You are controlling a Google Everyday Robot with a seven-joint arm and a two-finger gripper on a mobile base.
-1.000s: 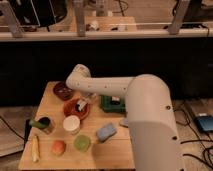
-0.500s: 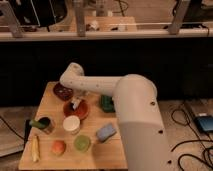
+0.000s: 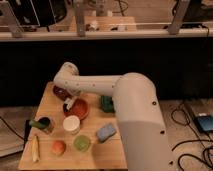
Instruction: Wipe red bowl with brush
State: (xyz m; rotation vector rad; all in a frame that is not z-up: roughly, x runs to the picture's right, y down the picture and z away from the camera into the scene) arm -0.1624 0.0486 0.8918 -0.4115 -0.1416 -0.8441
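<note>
**Claw hanging at the red bowl's left rim**

Camera view: The white arm [image 3: 100, 90] is reaching from the robot's bulky body at the right across the wooden desk [image 3: 112, 150]. It is bending at a rounded joint over the desk's far left part and turning down toward the near side. The claw [image 3: 67, 100] is hanging at its end, just over the left rim of the red bowl [image 3: 81, 110]. A small whitish piece, seemingly the brush [image 3: 69, 104], is showing at the claw's tip, right at that rim. Whether it is touching the bowl cannot be told, and whether the claw is clenched on it or released cannot be told either.

The red bowl is sitting near the middle of the desk, showing a bright orange-red rim and a darker inside. A maroon bowl [image 3: 59, 92] is sitting just behind it to the left, partly covered by the arm. A cream cup [image 3: 71, 123] is standing just in front of the red bowl. A dark green object [image 3: 106, 103] is lying to the bowl's right, against the arm. A blue-grey sponge [image 3: 105, 132] is lying nearer the front right. A dark can [image 3: 43, 124] is standing at the left side. Along the front, a long yellow item [image 3: 34, 148], an orange fruit [image 3: 58, 147] and a green round thing [image 3: 81, 143] are lying in a row.
</note>
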